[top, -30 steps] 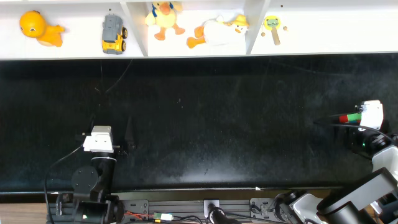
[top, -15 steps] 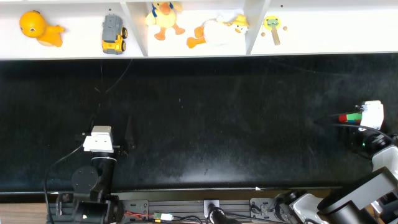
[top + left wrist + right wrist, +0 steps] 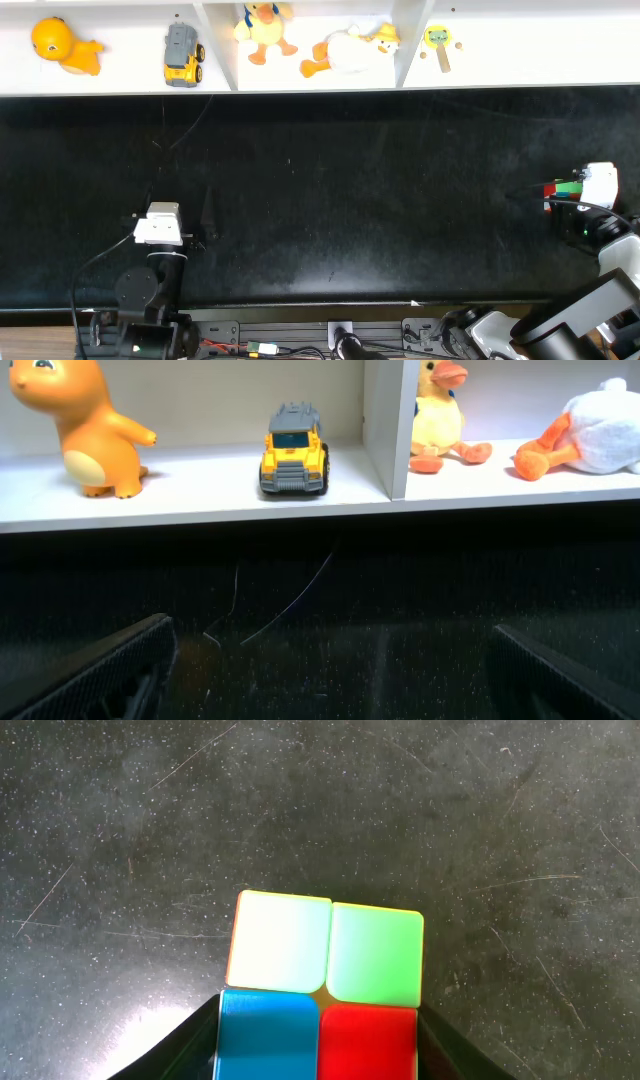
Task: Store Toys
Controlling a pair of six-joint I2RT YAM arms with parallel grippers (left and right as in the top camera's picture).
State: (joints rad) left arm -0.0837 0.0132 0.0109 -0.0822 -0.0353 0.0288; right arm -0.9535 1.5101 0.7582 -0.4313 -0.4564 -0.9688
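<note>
The right gripper (image 3: pixel 318 1058) is closed on a small coloured cube (image 3: pixel 325 992), one finger at each side of its blue and red squares; the green squares point away from the wrist. In the top view the cube (image 3: pixel 566 187) is at the far right side of the black table (image 3: pixel 350 200), at the right arm's gripper; whether it touches the table or is lifted a little, I cannot tell.

The white shelf (image 3: pixel 540 50) lies straight across the table from the cube, well apart from it; its right compartment, with only a small green toy (image 3: pixel 438 40) inside, is the nearest one. The cube is equal on all sides, so I think its turning matters little; the reach forward matters.

The left gripper (image 3: pixel 330 680) has its fingers wide apart and holds nothing; it faces the shelf from the left side, far from the cube.
</note>
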